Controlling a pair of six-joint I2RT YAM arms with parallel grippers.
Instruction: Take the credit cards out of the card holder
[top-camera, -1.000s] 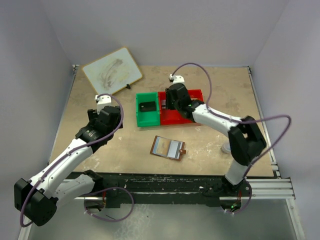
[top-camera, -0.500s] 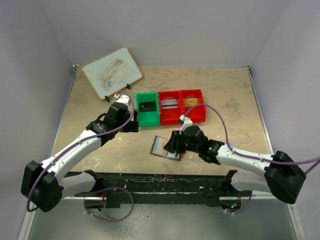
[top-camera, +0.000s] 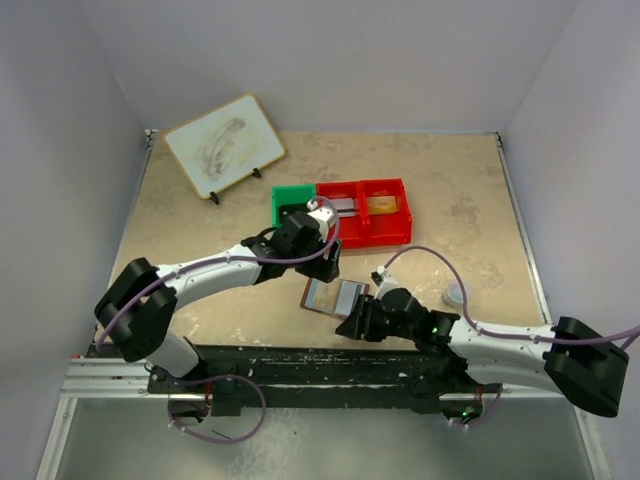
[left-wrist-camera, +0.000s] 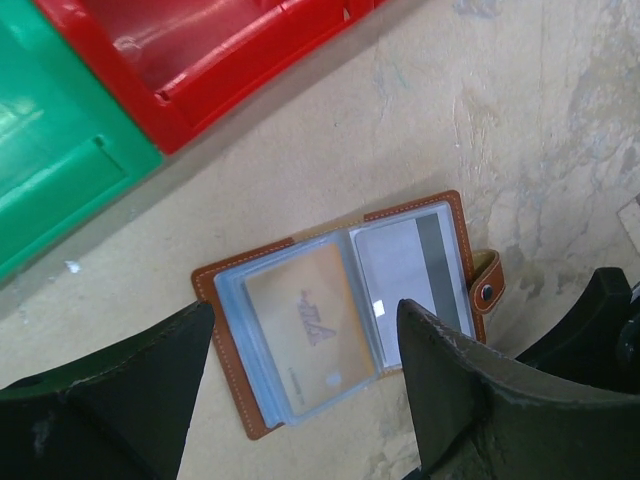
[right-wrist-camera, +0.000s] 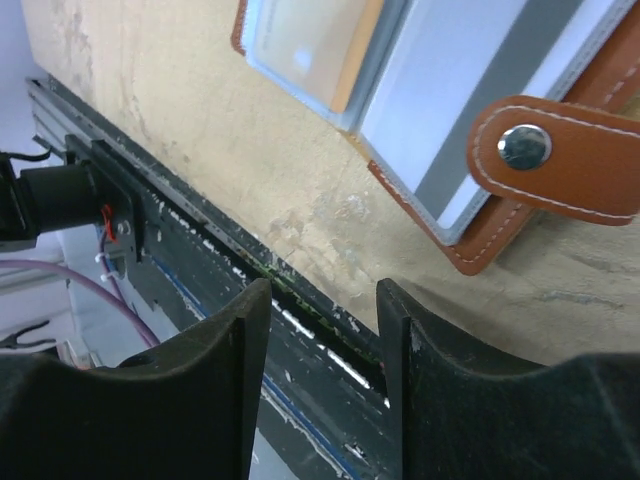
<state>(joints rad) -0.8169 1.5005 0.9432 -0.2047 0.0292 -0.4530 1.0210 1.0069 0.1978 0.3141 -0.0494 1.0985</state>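
The card holder (top-camera: 337, 297) lies open and flat on the table, brown leather with pale inner sleeves. In the left wrist view the card holder (left-wrist-camera: 340, 300) shows an orange card (left-wrist-camera: 300, 330) in its left sleeve and a grey striped card (left-wrist-camera: 410, 265) in its right sleeve, with the snap tab (left-wrist-camera: 487, 285) at the right. My left gripper (top-camera: 320, 262) is open and empty just above the holder's far edge. My right gripper (top-camera: 355, 325) is open and empty at the holder's near edge, beside the tab (right-wrist-camera: 555, 155); its jaws (right-wrist-camera: 322, 300) hold nothing.
A green bin (top-camera: 285, 195) and a red two-part bin (top-camera: 395, 238) stand just behind the holder. A white board (top-camera: 224, 145) leans at the back left. A small round pale object (top-camera: 455, 295) lies right of the holder. The table's front rail (right-wrist-camera: 200, 250) runs under my right gripper.
My left gripper has swung right from beside the green bin to over the holder. My right gripper has moved from over the red bin toward the table's near edge.
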